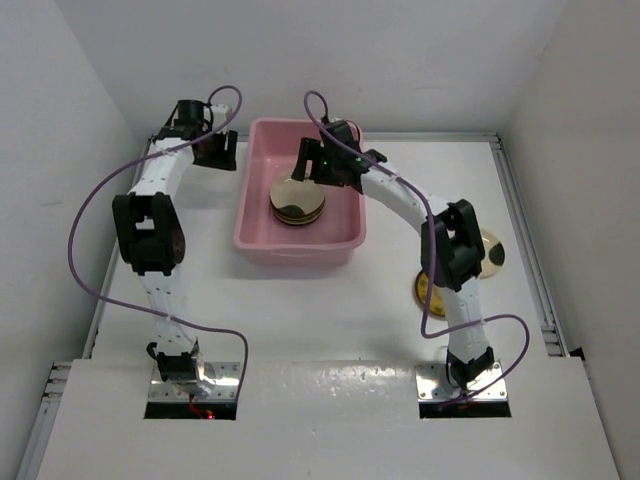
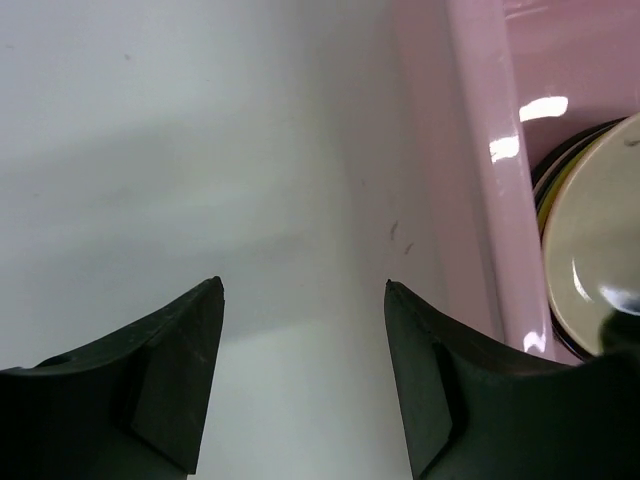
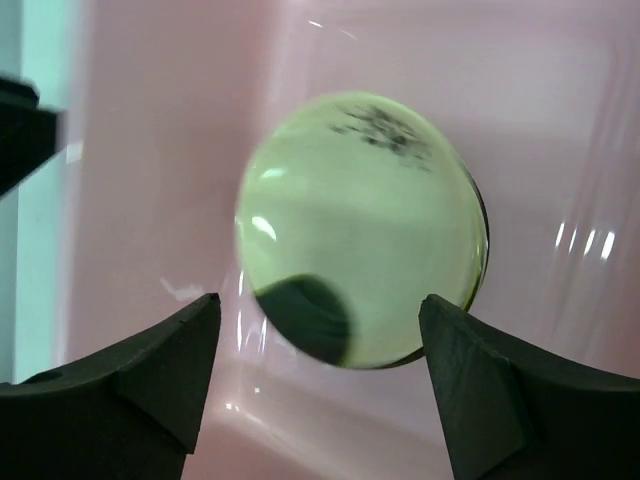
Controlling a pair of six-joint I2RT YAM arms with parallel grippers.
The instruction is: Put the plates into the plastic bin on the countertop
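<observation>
The pink plastic bin (image 1: 300, 250) stands at the back middle of the white countertop (image 1: 330, 310). A stack of plates (image 1: 297, 198) lies inside it, the top one cream with a dark patch. My right gripper (image 1: 312, 165) hangs open above the stack. In the right wrist view the top plate (image 3: 370, 210) looks pale green and blurred below the open right gripper (image 3: 320, 300), touching neither finger. My left gripper (image 1: 215, 152) is open over bare countertop just left of the bin. The left wrist view shows the left gripper (image 2: 304, 285) empty, the bin's rim (image 2: 485, 170) and the cream plate (image 2: 590, 260) to its right.
Two more plates lie on the countertop by the right arm: a cream one with a dark patch (image 1: 493, 252) and a yellow one (image 1: 428, 290), partly hidden by the arm. White walls close in the back and both sides. A metal rail (image 1: 525, 250) runs along the right edge.
</observation>
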